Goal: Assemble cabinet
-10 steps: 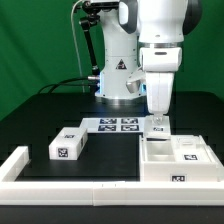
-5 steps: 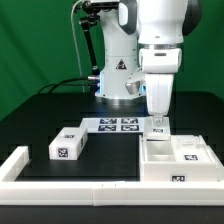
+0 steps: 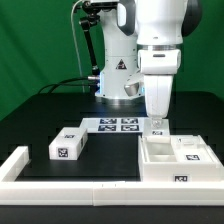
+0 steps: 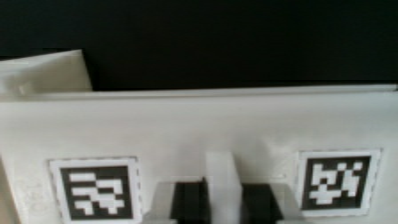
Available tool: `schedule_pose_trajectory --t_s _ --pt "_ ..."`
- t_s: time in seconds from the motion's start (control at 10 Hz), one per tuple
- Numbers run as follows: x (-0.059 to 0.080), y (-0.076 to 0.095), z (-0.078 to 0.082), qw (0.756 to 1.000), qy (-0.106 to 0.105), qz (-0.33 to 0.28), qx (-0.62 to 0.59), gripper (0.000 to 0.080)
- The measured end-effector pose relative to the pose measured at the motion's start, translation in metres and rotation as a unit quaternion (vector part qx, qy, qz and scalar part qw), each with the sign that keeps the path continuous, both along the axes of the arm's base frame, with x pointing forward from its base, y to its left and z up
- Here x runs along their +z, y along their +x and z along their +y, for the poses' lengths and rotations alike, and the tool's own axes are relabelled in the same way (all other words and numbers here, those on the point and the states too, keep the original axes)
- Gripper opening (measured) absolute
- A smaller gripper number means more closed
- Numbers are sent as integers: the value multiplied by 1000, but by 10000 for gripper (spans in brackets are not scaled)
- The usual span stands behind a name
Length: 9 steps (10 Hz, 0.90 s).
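The cabinet's white open shell (image 3: 172,158) lies on the black table at the exterior view's right, with a smaller white block (image 3: 190,152) inside it. My gripper (image 3: 158,127) points straight down at the shell's far wall. In the wrist view the gripper (image 4: 224,202) is shut on a thin upright white handle (image 4: 222,170) of a separate tagged panel. The dark fingers (image 4: 185,203) press on both sides of that handle, and a black-and-white tag (image 4: 96,190) sits to either side. A loose white tagged block (image 3: 68,146) lies apart at the exterior view's left.
The marker board (image 3: 118,125) lies flat in front of the robot's base. A long white rail (image 3: 60,184) edges the table's front and left side. A green backdrop stands behind.
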State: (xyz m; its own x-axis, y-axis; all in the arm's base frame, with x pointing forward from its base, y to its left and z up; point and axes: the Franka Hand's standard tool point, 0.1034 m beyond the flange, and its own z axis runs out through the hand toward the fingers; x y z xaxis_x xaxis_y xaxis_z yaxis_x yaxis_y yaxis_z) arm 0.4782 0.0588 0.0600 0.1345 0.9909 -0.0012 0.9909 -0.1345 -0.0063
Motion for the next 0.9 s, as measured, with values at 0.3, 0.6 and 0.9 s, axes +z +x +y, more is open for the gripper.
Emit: schedule_pose_trajectory --t_s 0.3,0.6,0.9 --pt "0 1 0 1000 0 0 0 68" --pt "-3 6 -3 1000 2 -4 9 68" --pt "-1 34 -6 1000 4 -14 21 68"
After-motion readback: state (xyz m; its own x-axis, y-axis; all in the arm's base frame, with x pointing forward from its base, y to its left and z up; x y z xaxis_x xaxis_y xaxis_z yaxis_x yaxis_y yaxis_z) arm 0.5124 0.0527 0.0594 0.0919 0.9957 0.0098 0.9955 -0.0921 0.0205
